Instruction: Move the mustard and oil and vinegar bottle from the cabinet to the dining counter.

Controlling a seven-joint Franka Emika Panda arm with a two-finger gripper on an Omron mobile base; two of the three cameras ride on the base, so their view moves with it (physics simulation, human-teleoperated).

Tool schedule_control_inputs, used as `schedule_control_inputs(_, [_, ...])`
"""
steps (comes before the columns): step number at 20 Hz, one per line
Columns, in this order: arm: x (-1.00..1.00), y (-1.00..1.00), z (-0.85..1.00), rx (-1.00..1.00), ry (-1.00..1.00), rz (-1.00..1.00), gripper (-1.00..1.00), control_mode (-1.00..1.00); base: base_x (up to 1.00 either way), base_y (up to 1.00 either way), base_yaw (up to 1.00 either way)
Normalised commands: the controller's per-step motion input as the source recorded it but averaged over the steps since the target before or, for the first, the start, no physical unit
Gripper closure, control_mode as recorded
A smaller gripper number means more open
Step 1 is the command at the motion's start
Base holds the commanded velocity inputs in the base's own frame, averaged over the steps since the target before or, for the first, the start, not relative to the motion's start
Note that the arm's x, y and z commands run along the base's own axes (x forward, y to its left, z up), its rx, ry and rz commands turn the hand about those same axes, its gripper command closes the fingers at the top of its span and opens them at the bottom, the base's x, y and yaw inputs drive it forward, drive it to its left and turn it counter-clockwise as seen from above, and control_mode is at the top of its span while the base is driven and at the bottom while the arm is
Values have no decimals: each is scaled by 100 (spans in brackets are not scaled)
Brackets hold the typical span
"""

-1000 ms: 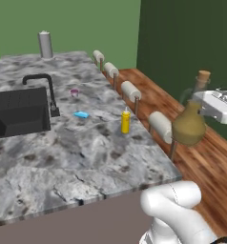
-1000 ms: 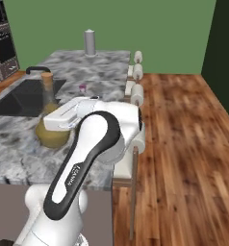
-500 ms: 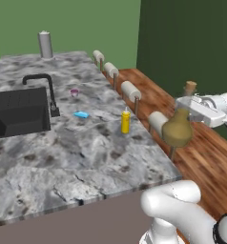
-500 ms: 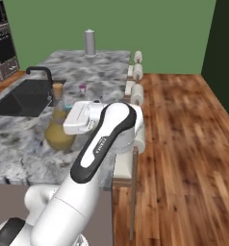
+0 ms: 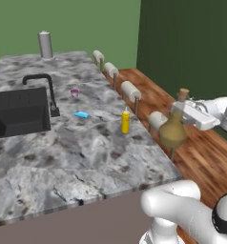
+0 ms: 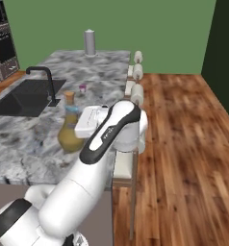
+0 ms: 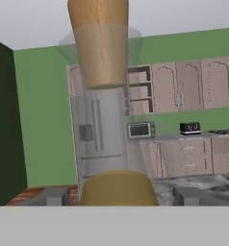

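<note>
My gripper is shut on the oil and vinegar bottle, a bulbous glass flask of olive-gold liquid with a tan stopper. It hangs upright at the right edge of the dining counter, above the row of stools. From the right base, the bottle shows over the marbled counter, with the gripper at its neck. In the hand view the bottle stands between the gripper fingers. The yellow mustard stands on the counter, left of the flask. The cabinet stands closed far across the room.
A black sink with its faucet takes the counter's left part. A grey canister, a small pink cup and a blue object sit on the stone. White stools line the right edge, above wooden floor.
The gripper has carried the flask leftward and slightly lower, from over the wooden floor to the counter's right edge. The mustard has not moved.
</note>
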Motion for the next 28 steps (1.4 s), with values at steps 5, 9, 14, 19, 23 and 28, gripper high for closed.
schedule_control_inputs(5, [42,0,-37,0,0,-34,100,-100,0,0,0])
schedule_control_inputs(9, [44,1,-29,-1,0,-15,100,-100,0,0,0])
schedule_control_inputs(14, [50,0,-25,-1,2,0,100,-100,0,0,0])
schedule_control_inputs(19, [48,0,-29,-3,0,0,100,-100,0,0,0])
schedule_control_inputs(23, [40,1,-31,-1,0,0,100,-100,0,0,0])
schedule_control_inputs(28, [41,2,-34,-5,0,0,100,-100,0,0,0])
